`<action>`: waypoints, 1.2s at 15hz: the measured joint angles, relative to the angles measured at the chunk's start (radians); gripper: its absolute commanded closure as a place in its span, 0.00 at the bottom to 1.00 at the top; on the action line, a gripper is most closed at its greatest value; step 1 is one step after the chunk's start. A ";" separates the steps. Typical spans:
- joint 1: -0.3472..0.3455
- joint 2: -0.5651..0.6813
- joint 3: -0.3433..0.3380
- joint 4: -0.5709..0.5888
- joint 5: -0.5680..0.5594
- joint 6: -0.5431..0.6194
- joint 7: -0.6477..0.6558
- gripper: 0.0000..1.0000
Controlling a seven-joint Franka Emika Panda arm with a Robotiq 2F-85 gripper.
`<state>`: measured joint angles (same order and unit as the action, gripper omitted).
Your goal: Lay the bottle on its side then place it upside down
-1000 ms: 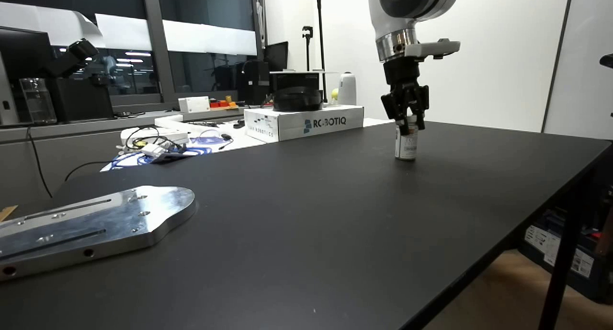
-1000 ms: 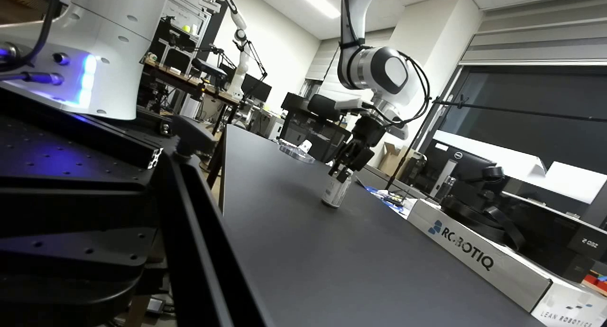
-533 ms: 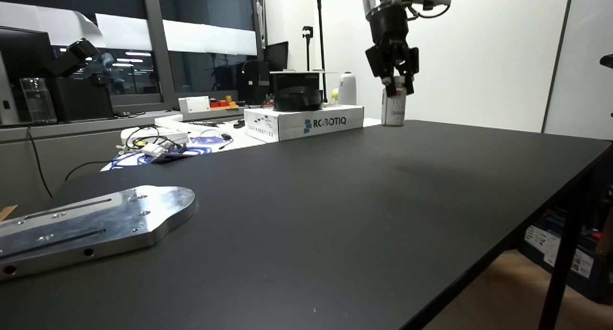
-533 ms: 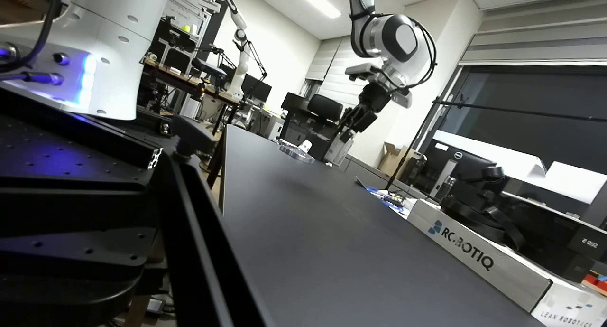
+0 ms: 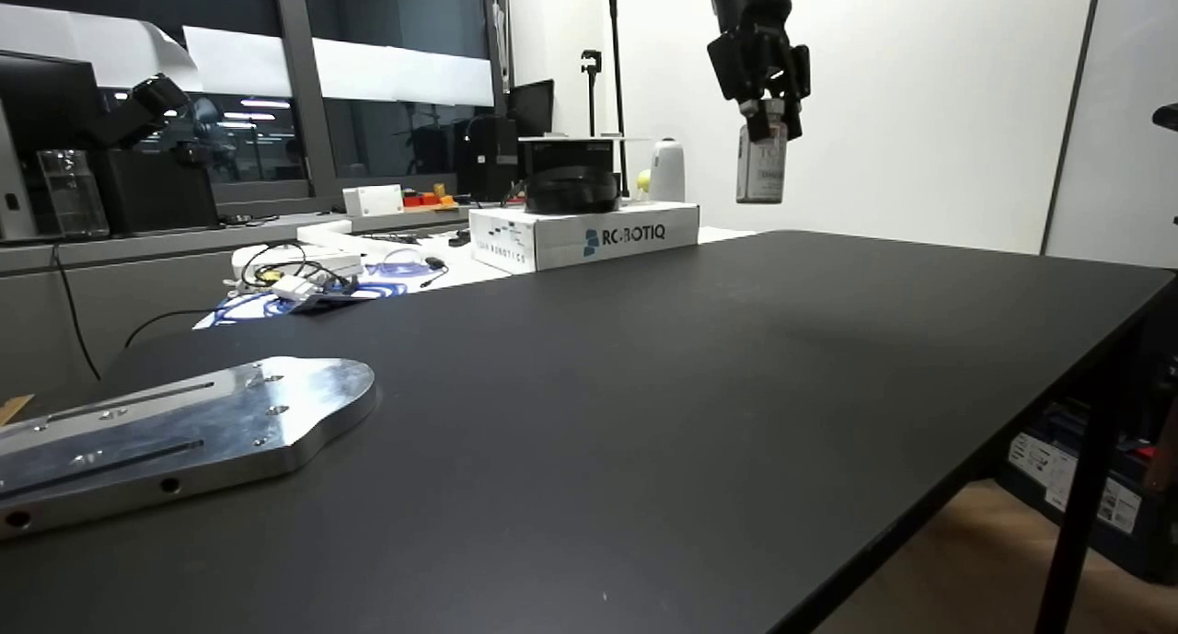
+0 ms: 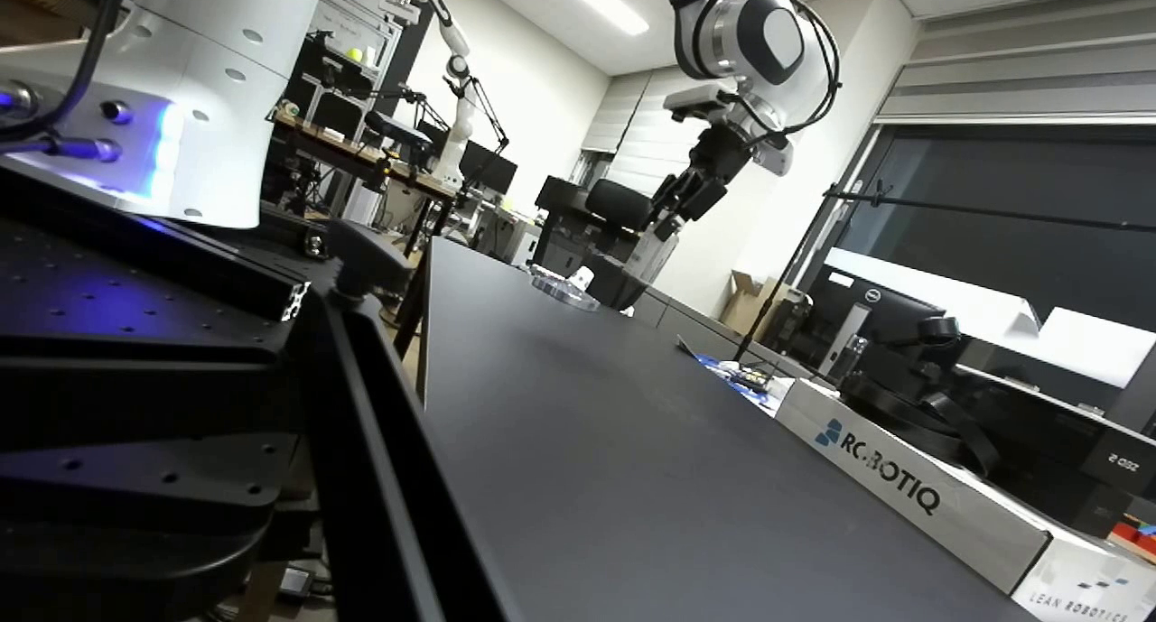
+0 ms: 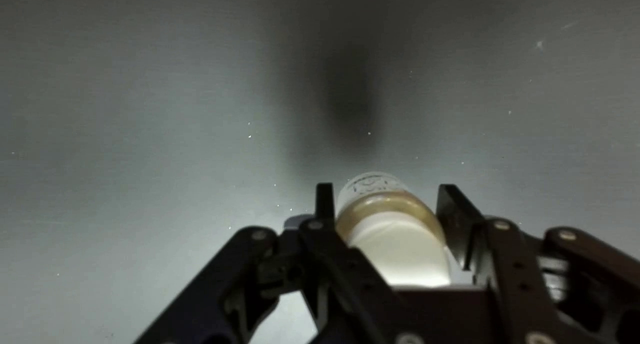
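"Fingers (image 7: 455, 211) gripping anything?"

"Yes, they're clamped on either side of the bottle (image 5: 763, 163), up near its white cap (image 7: 400, 249)."

"Where's the bottle itself?"

"Up in the air, clear of the tabletop (image 5: 571, 432), near upright with its base downward."

"What does the wrist view give you?"

"Looking down past the cap, an amber band (image 7: 387, 203) and a printed label (image 7: 372, 183) beyond."

"And on the tabletop?"

"A flat metal plate (image 5: 212, 418), well apart from the bottle."
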<state>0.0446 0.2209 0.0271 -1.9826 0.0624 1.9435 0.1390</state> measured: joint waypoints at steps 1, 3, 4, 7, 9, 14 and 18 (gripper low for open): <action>0.000 0.006 0.000 0.000 0.000 0.004 0.000 0.46; 0.000 0.008 0.000 0.001 0.000 0.004 0.000 0.71; 0.000 0.007 0.000 0.001 0.000 0.004 0.000 0.71; -0.006 0.016 -0.001 0.006 0.026 -0.003 -0.018 0.71; -0.037 0.047 -0.008 0.045 0.111 -0.050 -0.074 0.71; -0.172 0.224 -0.053 0.229 0.295 -0.219 -0.176 0.71; -0.259 0.404 -0.063 0.393 0.393 -0.355 -0.180 0.71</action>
<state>-0.2148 0.6254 -0.0359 -1.5892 0.4556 1.5882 -0.0405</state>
